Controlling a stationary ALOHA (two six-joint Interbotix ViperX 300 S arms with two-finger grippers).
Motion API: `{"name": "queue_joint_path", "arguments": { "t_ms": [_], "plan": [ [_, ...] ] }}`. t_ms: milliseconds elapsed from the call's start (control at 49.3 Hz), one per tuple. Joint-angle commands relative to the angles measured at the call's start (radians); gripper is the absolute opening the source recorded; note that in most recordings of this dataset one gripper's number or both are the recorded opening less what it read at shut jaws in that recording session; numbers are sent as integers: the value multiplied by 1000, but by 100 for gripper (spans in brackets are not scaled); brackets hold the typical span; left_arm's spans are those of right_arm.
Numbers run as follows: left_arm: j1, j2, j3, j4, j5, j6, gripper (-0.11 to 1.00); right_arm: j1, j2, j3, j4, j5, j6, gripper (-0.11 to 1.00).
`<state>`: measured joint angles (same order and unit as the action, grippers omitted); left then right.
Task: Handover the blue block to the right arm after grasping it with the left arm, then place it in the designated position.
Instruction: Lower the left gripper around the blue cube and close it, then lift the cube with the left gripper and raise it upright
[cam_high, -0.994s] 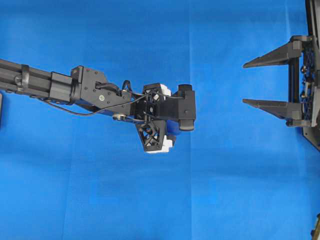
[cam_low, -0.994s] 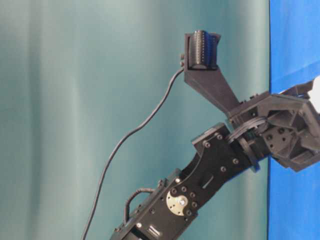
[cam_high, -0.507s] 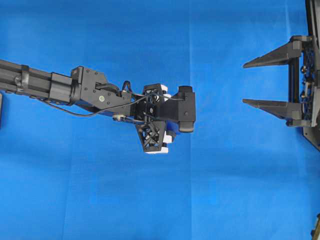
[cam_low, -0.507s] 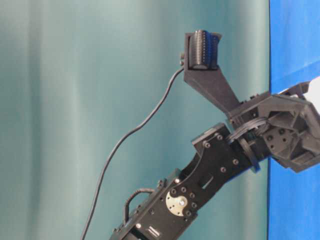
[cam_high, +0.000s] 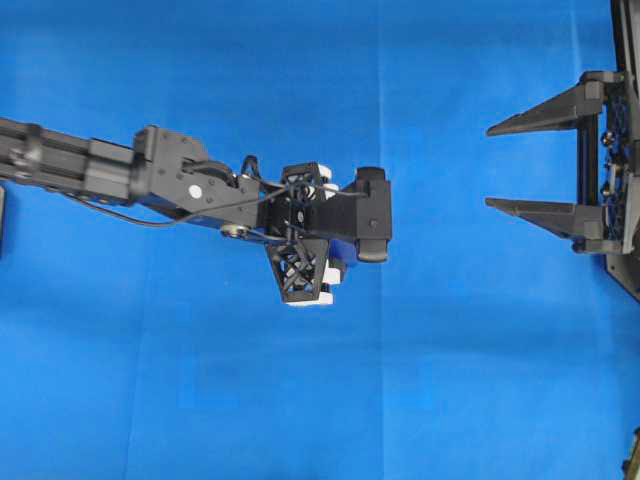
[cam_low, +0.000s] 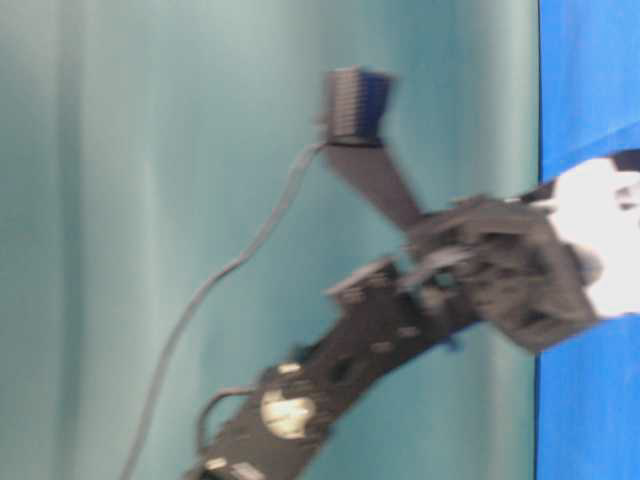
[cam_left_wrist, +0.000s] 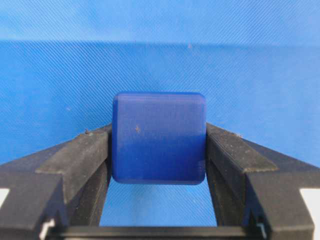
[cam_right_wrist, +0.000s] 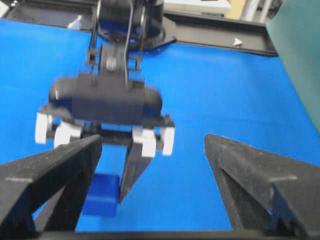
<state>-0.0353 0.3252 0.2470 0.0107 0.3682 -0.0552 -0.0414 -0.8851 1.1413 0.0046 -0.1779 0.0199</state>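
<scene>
One blue block (cam_left_wrist: 159, 138), two arms, one blue cloth (cam_high: 450, 380).

Left arm (cam_high: 120, 175) reaches out over the cloth. Left gripper (cam_left_wrist: 159, 150) is clamped on the block: two black fingers (cam_left_wrist: 82, 155), one against each side face, block sitting squarely between them near their tips. From the right wrist view the block (cam_right_wrist: 101, 195) hangs at the lower end of the left gripper (cam_right_wrist: 112, 192), just above the cloth; whether it touches the cloth is unclear.

Right gripper (cam_high: 520, 165) stands well apart from the left gripper, its two pointed fingers (cam_high: 535, 112) spread wide, nothing between them, aimed toward the left arm.

Table-level view is motion-blurred.
</scene>
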Motion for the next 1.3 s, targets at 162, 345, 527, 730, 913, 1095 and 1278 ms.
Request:
{"name": "queue_joint_path", "arguments": {
  "t_ms": [162,345,527,730,913,1095,1278],
  "plan": [
    [-3,-161,-37,2,66,2,49,-3,5,-11,3,0,0,97],
    [-3,-233,-69,2,135,3,49,-2,5,-11,3,2,0,97],
    [-3,-259,-112,5,189,5,49,-2,5,-11,3,2,0,97],
    [-3,-284,-161,11,252,11,49,-2,5,-11,5,2,2,97],
    [-3,-314,-181,9,272,31,49,-2,5,-11,3,2,2,97],
    [-2,-331,-178,9,272,32,49,-2,6,-11,3,2,2,97],
    [-2,-331,-176,9,272,32,49,-2,6,-11,3,2,2,97]
  ]
}}
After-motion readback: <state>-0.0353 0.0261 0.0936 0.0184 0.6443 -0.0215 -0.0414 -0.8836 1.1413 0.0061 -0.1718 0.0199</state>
